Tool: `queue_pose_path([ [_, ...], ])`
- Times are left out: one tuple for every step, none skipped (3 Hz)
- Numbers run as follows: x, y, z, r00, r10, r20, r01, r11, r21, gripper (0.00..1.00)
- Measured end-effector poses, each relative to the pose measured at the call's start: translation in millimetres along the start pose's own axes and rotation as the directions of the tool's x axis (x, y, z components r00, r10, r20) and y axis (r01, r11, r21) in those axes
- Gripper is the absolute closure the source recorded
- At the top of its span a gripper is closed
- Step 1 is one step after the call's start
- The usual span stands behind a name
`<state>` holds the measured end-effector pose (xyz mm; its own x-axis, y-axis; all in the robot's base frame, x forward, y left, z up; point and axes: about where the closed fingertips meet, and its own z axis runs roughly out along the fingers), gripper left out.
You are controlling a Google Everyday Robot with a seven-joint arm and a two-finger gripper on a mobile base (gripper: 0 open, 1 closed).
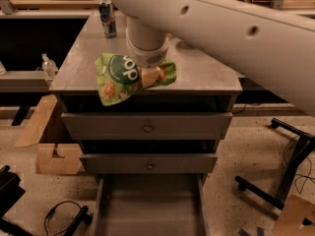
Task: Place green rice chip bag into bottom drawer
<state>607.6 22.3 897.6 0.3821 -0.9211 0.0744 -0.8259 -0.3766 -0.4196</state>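
The green rice chip bag (pixel 116 77) is bright green with a dark circle and white "pop" lettering. It is pinched in its middle and hangs over the front edge of the grey cabinet top (pixel 206 73). My gripper (pixel 147 75) comes down from the white arm and is shut on the bag, with its tips mostly hidden by the crumpled foil. The bottom drawer (pixel 147 208) stands pulled open below, a wide grey tray with nothing in it. The bag is above and a little left of the drawer's middle.
A blue can (pixel 107 18) stands at the back left of the cabinet top. Two upper drawers with round knobs (pixel 147 128) are closed. Cardboard pieces (pixel 51 156) and a small bottle (pixel 48 65) are at the left. Black cables and frame legs (pixel 280 176) lie on the floor.
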Motion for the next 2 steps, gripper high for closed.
queue_pose_path([
  [2, 65, -23, 0.99, 0.138, 0.041, -0.138, 0.9905, 0.003, 1.0],
  [5, 131, 3, 0.962, 0.239, 0.132, -0.232, 0.9704, -0.068, 1.0],
])
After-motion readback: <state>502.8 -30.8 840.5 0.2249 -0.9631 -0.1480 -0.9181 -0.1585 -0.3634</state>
